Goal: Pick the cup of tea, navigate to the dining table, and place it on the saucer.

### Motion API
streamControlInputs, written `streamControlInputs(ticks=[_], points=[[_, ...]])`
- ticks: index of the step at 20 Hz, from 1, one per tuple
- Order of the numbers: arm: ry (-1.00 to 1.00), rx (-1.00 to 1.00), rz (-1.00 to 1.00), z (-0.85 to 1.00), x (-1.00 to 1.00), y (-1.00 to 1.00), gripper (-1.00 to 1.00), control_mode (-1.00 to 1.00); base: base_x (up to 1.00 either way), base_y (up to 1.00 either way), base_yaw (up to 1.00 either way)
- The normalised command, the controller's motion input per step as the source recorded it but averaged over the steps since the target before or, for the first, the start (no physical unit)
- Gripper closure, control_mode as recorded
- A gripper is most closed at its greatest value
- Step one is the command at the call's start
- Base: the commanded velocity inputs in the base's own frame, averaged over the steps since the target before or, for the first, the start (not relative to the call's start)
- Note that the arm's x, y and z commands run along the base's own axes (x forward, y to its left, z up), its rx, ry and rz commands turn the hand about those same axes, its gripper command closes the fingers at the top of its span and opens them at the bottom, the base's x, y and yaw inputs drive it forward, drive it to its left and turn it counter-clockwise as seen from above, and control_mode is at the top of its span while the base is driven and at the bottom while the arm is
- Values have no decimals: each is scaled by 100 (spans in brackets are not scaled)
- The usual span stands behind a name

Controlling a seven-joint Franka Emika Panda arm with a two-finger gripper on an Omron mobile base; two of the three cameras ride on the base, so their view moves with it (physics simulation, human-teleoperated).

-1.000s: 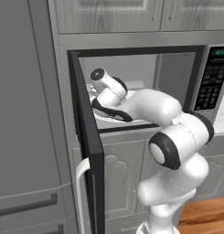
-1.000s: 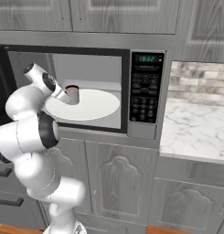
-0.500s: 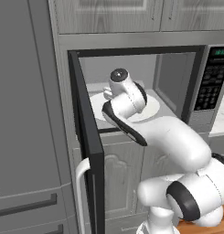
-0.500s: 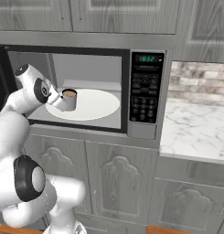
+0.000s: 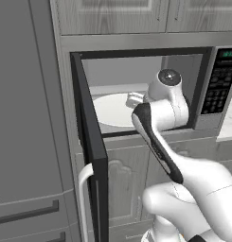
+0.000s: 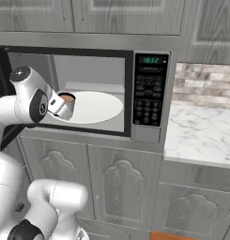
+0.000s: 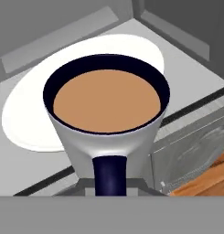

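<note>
My gripper (image 6: 54, 104) is shut on the dark handle of the cup of tea (image 6: 66, 103), a grey mug with a dark rim and brown liquid. I hold it slightly tilted at the front left of the open microwave, above the near edge of the large white plate (image 6: 98, 106). In the hand view the cup of tea (image 7: 106, 107) sits close up, its handle (image 7: 109, 176) pointing toward me and the plate (image 7: 22, 119) behind it. From the left base view my hand (image 5: 136, 99) pokes out past my forearm inside the oven. The dining table and the saucer are out of view.
The microwave door (image 5: 89, 156) stands open to the left, next to my arm. The control panel (image 6: 151, 91) is on the right, and a marble counter (image 6: 201, 133) lies beyond it. A grey fridge (image 5: 22, 123) fills the left. Cabinets hang above and stand below.
My arm has folded back and the cup has come off the middle of the plate toward the oven's front left opening. The grip on the handle is unchanged.
</note>
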Motion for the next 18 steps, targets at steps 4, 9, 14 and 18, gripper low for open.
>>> streamControlInputs(ticks=[4,9,14,18], points=[[0,0,28,26,-100,-33,100,-100,0,0,0],[0,-1,27,17,-96,-33,100,-100,0,0,0],[0,-10,20,28,-60,-4,100,-100,0,0,0],[-5,-18,16,16,-65,0,100,-100,0,0,0]])
